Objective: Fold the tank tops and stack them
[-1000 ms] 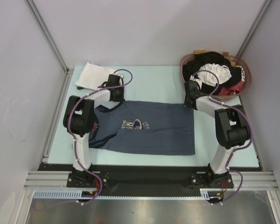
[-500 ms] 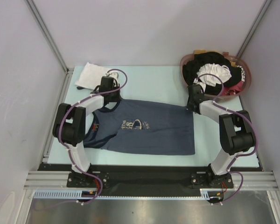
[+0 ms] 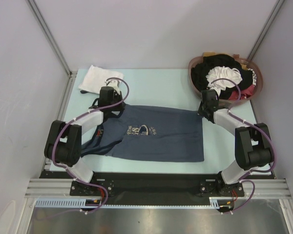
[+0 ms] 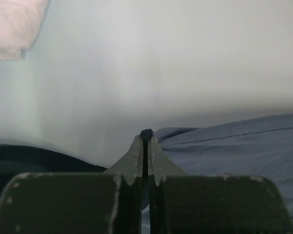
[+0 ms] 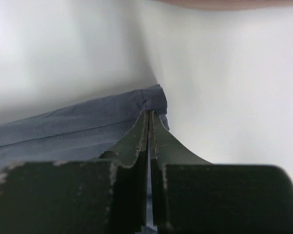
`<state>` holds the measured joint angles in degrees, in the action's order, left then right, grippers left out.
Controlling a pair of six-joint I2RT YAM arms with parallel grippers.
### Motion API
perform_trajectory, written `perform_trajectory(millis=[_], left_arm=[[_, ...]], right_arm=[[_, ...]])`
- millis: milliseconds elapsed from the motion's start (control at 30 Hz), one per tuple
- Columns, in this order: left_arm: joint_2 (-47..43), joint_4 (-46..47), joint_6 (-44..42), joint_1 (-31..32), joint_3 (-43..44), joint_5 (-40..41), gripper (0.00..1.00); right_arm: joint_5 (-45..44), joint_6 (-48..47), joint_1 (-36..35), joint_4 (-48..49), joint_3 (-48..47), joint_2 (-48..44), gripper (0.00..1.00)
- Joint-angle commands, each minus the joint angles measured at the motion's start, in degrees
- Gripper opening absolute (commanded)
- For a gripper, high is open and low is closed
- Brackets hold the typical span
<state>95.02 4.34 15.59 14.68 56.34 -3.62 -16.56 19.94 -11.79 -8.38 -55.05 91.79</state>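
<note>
**Far edge pinched, fold it towards me**

From above, the slate grey-blue cloth tank top lies flat on the pale blue table. The folded white cloth top sits far-left and the round basket of jumbled clothes far-right; neither seems in my way.

Left wrist: my left gripper is clamped on a dark fold of it.

Right wrist: my right gripper pinches its corner. I should lift both evenly.

Pale grey walls, light blue table, aluminium rail

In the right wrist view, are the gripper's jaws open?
No, the right gripper is shut on a corner of the grey-blue tank top.
</note>
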Motion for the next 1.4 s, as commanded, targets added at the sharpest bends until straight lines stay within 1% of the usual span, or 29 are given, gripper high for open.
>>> perform_trajectory(millis=[0, 233, 267, 367, 500, 700, 800, 1000, 1167, 1233, 1367], left_arm=[[-4.4, 5.1, 1.6, 0.4, -4.1, 0.3, 0.00], [-10.3, 6.4, 1.8, 3.7, -9.6, 3.5, 0.00], [-11.2, 6.5, 2.4, 3.8, -10.4, 6.3, 0.00], [-14.8, 6.6, 3.5, 3.8, -13.9, 7.9, 0.00], [-18.0, 5.4, 5.1, 3.9, -17.5, 7.9, 0.00], [-23.3, 7.1, 8.6, 3.9, -24.2, 6.9, 0.00], [-28.8, 6.7, 9.8, 4.0, -27.2, 7.4, 0.00], [-37.8, 4.5, 11.6, 4.2, -32.3, 7.3, 0.00], [-40.1, 2.8, 11.9, 5.4, -34.5, 5.9, 0.00], [-39.9, 0.9, 12.4, 6.3, -35.0, 7.0, 0.00], [-41.6, 0.9, 14.6, 6.5, -37.6, 7.1, 0.00]], right_arm=[[0.6, 1.1, 0.4, 1.4, 1.8, -3.3, 0.00], [1.5, 2.1, 0.5, 1.4, 6.2, -7.8, 0.00], [1.4, 2.1, 0.1, 1.3, 6.7, -8.5, 0.00], [1.5, 2.4, -0.2, 0.7, 9.0, -11.8, 0.00], [2.6, 2.7, -0.5, -0.1, 11.8, -15.8, 0.00], [4.8, 4.5, -1.2, -1.6, 15.8, -20.3, 0.00], [5.7, 5.3, -1.6, -2.3, 18.1, -23.8, 0.00], [7.1, 6.1, -1.8, -5.8, 19.5, -29.6, 0.00], [8.4, 6.9, -2.1, -7.8, 21.3, -32.3, 0.00], [8.4, 7.7, -2.1, -8.9, 21.6, -33.3, 0.00], [7.9, 9.8, -2.2, -11.1, 23.0, -36.1, 0.00]])
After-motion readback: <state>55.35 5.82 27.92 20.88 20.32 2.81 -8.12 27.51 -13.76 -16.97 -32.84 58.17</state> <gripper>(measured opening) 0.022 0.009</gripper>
